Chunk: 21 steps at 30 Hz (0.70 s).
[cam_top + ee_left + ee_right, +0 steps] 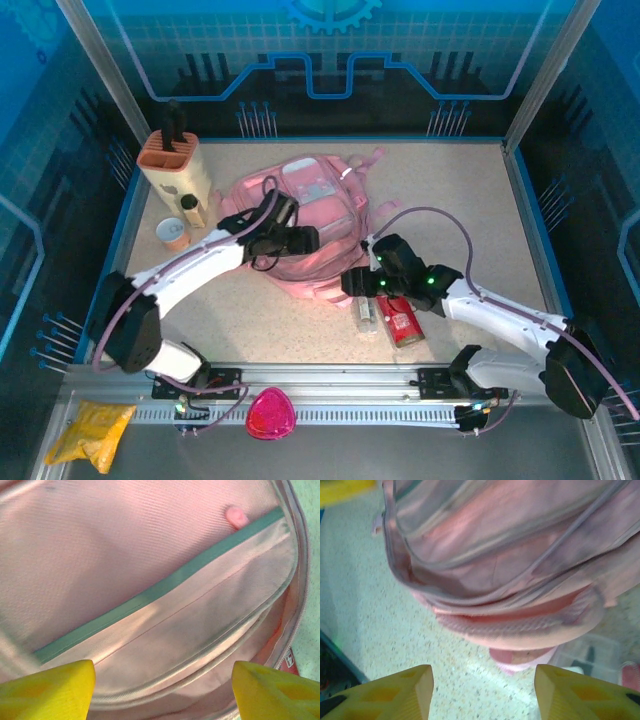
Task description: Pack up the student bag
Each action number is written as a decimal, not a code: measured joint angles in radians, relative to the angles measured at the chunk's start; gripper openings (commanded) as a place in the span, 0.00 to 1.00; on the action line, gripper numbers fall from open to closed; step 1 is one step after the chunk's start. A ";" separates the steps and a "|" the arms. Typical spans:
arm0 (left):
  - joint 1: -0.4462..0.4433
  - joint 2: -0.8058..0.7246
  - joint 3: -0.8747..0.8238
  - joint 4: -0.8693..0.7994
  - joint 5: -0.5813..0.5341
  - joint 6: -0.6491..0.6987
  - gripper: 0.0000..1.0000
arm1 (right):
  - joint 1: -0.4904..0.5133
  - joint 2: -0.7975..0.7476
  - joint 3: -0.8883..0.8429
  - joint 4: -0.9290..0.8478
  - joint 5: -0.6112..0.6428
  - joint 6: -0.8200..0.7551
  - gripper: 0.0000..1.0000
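The pink student bag [310, 225] lies in the middle of the table. My left gripper [300, 240] hovers over its near part, open, its yellow fingers [47, 690] wide apart above the pale pink lining [165, 630] and a teal strip [165, 587], with nothing between them. My right gripper [362, 282] stands open at the bag's near right edge. Its fingers [395, 695] frame speckled table just below the bag's padded rim [520, 625] and a small pink tab [520, 657].
A red packet [402, 320] and a small clear item [367, 312] lie beside my right gripper. A tan holder [175, 165], a small bottle [193, 210] and a round tape roll [172, 233] stand at back left. A yellow bag [90, 432] and a pink pouch [271, 415] lie off the table's front.
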 measured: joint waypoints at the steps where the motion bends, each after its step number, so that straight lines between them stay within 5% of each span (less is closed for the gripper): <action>1: 0.019 -0.036 -0.022 0.003 -0.005 -0.009 0.77 | 0.016 0.010 0.001 -0.004 -0.006 0.002 0.56; 8: 0.258 -0.199 -0.216 0.042 0.007 -0.072 0.76 | 0.122 0.137 0.056 -0.001 -0.043 0.023 0.56; 14: 0.398 -0.116 -0.258 0.099 0.058 -0.092 0.71 | 0.170 0.271 0.128 0.033 -0.062 0.026 0.56; 21: 0.474 0.053 -0.258 0.203 0.100 -0.146 0.53 | 0.169 0.356 0.149 0.063 -0.061 0.025 0.56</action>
